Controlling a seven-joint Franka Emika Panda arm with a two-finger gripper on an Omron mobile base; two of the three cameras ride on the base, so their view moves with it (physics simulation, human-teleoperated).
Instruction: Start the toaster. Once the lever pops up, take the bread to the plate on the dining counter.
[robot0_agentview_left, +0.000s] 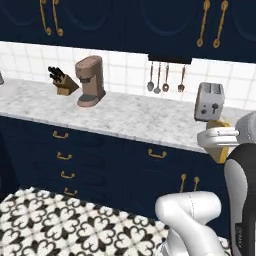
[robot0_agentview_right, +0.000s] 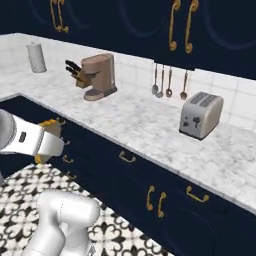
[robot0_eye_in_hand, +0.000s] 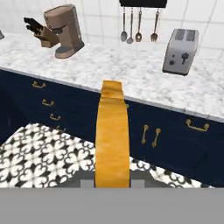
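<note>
My gripper (robot0_eye_in_hand: 112, 183) is shut on the bread (robot0_eye_in_hand: 112, 135), a golden-brown crusted slice seen edge-on between the fingertips. From the base, the gripper (robot0_agentview_left: 218, 138) hangs in front of the navy cabinets, below the counter edge, with the bread (robot0_agentview_left: 219, 152) poking out above and below the white hand. The silver toaster (robot0_eye_in_hand: 180, 51) stands on the marble counter by the wall, well beyond the gripper, its two slots empty and its dark lever (robot0_eye_in_hand: 186, 57) on the front face. The toaster (robot0_agentview_right: 201, 115) sits far to the right of the gripper (robot0_agentview_right: 47, 142). The plate and the dining counter are out of view.
A brown coffee machine (robot0_agentview_left: 90, 81) and a knife block (robot0_agentview_left: 63, 82) stand at the counter's left. Utensils (robot0_agentview_left: 165, 77) hang on the tiled wall. A paper towel roll (robot0_agentview_right: 36, 58) stands in the far corner. Gold-handled navy drawers (robot0_agentview_left: 62, 155) line the front above patterned floor tiles (robot0_agentview_left: 60, 225).
</note>
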